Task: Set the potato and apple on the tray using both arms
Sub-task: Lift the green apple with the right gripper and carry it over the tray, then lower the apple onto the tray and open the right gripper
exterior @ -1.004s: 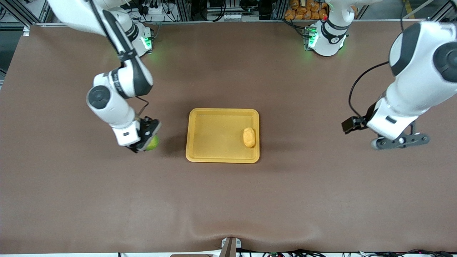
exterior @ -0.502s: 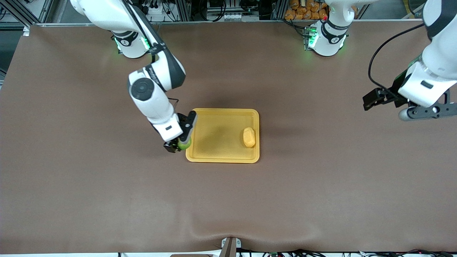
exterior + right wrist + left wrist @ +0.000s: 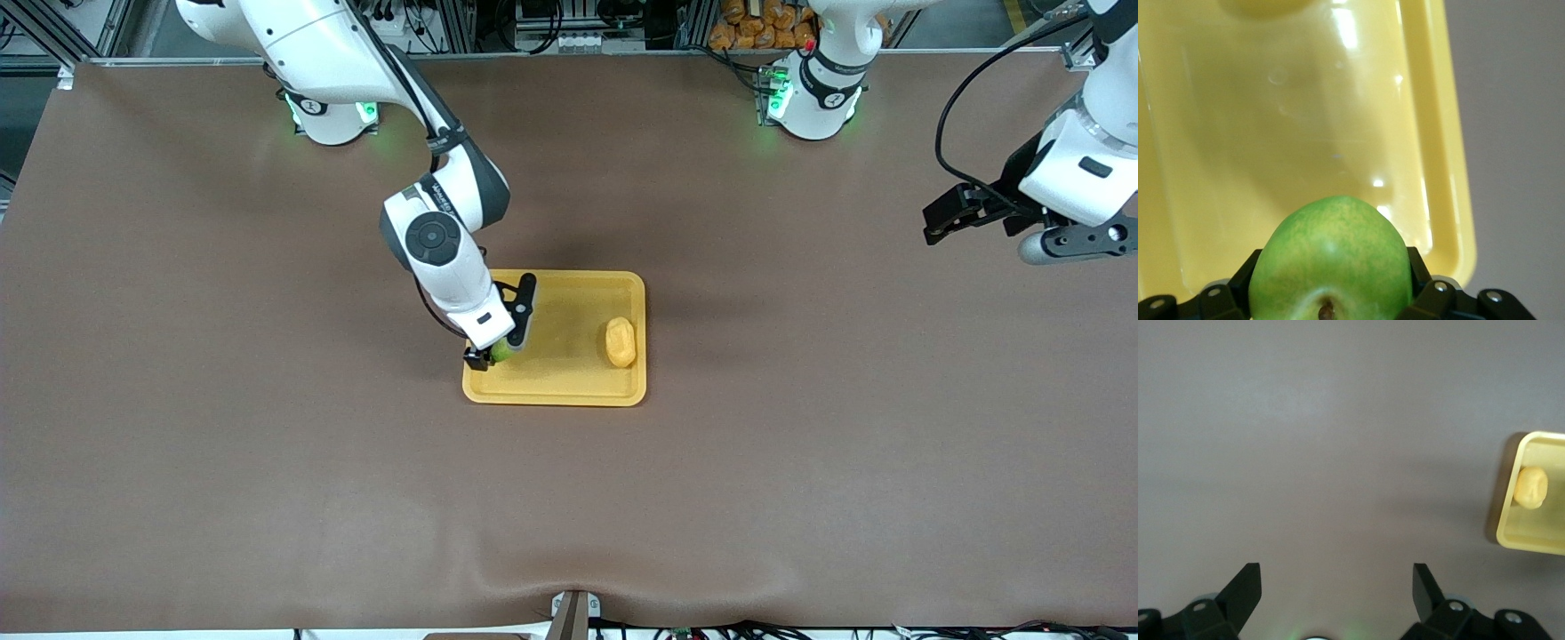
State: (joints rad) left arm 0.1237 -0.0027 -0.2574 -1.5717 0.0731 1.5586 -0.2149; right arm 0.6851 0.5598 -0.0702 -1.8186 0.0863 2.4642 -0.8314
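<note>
The yellow tray (image 3: 551,391) lies mid-table. On it, at the end toward the left arm, rests the yellow-orange potato (image 3: 620,342), which also shows in the left wrist view as the potato (image 3: 1531,487) on the tray (image 3: 1509,513). My right gripper (image 3: 499,350) is shut on the green apple (image 3: 501,351), held over the tray's end toward the right arm; in the right wrist view the apple (image 3: 1331,260) fills the jaws above the tray (image 3: 1305,133). My left gripper (image 3: 1337,587) is open and empty, raised over bare table at the left arm's end, and appears in the front view as the left gripper (image 3: 1071,240).
The brown table cloth (image 3: 267,462) spreads wide around the tray. The arm bases with green lights (image 3: 331,111) (image 3: 805,98) stand at the table's back edge, with cables and crates past them.
My right arm carried the apple from the table at its own end to over the tray. My left arm lifted and drew back from the tray, gripper still open.
</note>
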